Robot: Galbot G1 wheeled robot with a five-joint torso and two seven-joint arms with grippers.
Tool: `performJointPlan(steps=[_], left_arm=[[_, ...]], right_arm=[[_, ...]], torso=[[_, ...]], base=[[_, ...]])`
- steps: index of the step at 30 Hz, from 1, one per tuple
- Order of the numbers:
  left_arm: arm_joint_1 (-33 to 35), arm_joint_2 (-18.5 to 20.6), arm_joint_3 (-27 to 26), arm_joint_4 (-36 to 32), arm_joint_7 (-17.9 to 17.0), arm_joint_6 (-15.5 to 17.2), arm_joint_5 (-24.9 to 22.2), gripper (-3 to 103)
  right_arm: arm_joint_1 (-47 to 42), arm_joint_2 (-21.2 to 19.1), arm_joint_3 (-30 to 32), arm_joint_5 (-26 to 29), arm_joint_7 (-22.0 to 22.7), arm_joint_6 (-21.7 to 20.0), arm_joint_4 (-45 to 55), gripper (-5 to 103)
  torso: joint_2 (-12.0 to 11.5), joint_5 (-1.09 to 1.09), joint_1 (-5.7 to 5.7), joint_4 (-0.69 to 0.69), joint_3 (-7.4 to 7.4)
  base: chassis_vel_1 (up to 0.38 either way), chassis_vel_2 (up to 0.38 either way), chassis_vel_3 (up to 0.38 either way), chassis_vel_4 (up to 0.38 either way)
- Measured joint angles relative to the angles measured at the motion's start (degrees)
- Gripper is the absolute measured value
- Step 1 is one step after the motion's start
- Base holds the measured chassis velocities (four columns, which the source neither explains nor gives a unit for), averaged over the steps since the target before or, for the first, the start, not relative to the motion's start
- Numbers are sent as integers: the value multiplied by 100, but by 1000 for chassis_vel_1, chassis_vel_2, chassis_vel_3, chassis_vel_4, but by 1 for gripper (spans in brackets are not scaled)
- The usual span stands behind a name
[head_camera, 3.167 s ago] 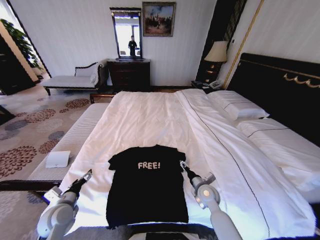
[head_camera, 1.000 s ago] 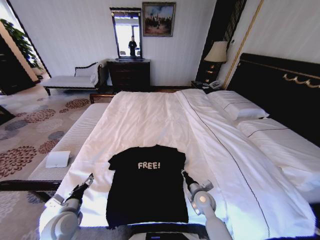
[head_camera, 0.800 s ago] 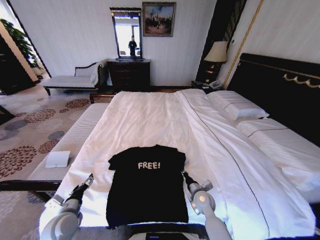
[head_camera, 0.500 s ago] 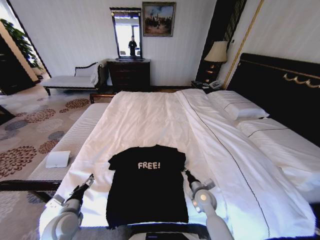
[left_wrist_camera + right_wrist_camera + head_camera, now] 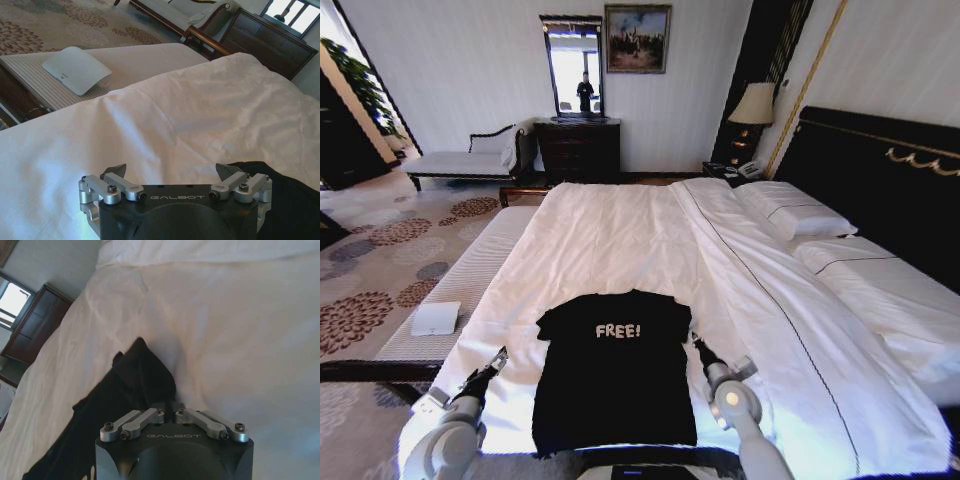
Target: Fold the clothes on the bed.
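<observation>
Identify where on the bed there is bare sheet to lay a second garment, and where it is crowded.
Bare sheet on the bed: the wide stretch between the black T-shirt and the far edge; also between the shirt and the pillows. Crowded at the near edge: the open left end effector and the shut right end effector flank the shirt.

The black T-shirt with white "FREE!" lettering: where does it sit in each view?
Head view: black T-shirt flat on the white bed sheet, low centre.
Left wrist view: dark edge beside the open left gripper.
Right wrist view: sleeve at the shut right gripper.
Shared landmark: the white sheet.
</observation>
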Motion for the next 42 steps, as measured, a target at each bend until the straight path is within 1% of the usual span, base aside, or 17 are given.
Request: performJointPlan(steps=[1,3,4,7,9,10,12,13,16,18,21,22,23,26,34,42], left_arm=[[1,8,-1,16,0,-7,-1,100],[4,12,-2,36,0,-16,-1,100],[4,12,-2,36,0,-16,-1,100],[-5,12,7,48,0,-22,-3,100],[-13,12,8,51,0,-23,-3,100],[-19,15,9,53,0,-24,-4,100],[-20,34,9,66,0,-30,-9,100],[-20,34,9,66,0,-30,-9,100],[-20,64,1,96,0,-43,-19,100],[-19,73,-1,106,0,-51,-23,100],[-19,89,-4,121,0,-61,-30,100],[-21,94,-5,125,0,-64,-35,100],[-23,98,-6,131,1,-66,-42,100],[-30,103,-6,145,0,-69,-51,100],[-54,90,0,175,0,-78,-64,100],[-70,37,34,185,0,-79,-44,100]], right_arm=[[1,16,-6,0,-9,0,-22,11],[20,38,-15,2,-21,0,-64,21],[20,38,-15,2,-21,0,-64,21],[84,65,-23,10,-37,0,-142,38],[102,78,-24,17,-39,0,-164,38],[122,100,-25,34,-41,-1,-191,45],[160,157,-28,83,-41,-3,-254,36],[160,157,-28,83,-41,-3,-254,36],[207,223,-30,84,-44,-4,-347,19],[228,240,-30,73,-48,-5,-380,19],[292,260,-15,30,-67,10,-446,3],[310,260,-5,23,-71,23,-455,3],[330,259,7,14,-76,43,-463,1],[366,254,30,-21,-92,98,-482,0],[386,213,97,-34,-139,206,-352,0],[280,175,87,-67,-132,197,-264,0]], torso=[[0,0,0,0,0],[0,0,0,0,0],[0,0,0,0,0],[0,0,0,0,0],[0,0,0,0,0],[0,0,0,0,0],[0,0,0,0,0],[0,0,0,0,0],[0,0,0,0,0],[0,0,0,0,0],[0,0,0,0,0],[0,0,0,0,0],[0,0,0,0,0],[0,0,0,0,0],[0,0,0,0,0],[0,0,0,0,0]], base=[[0,0,0,0],[0,0,0,0],[0,0,0,0],[0,0,0,0],[0,0,0,0],[0,0,0,0],[0,0,0,0],[0,0,0,0],[0,0,0,0],[0,0,0,0],[0,0,0,0],[0,0,0,0],[0,0,0,0],[0,0,0,0],[0,0,0,0],[0,0,0,0]])
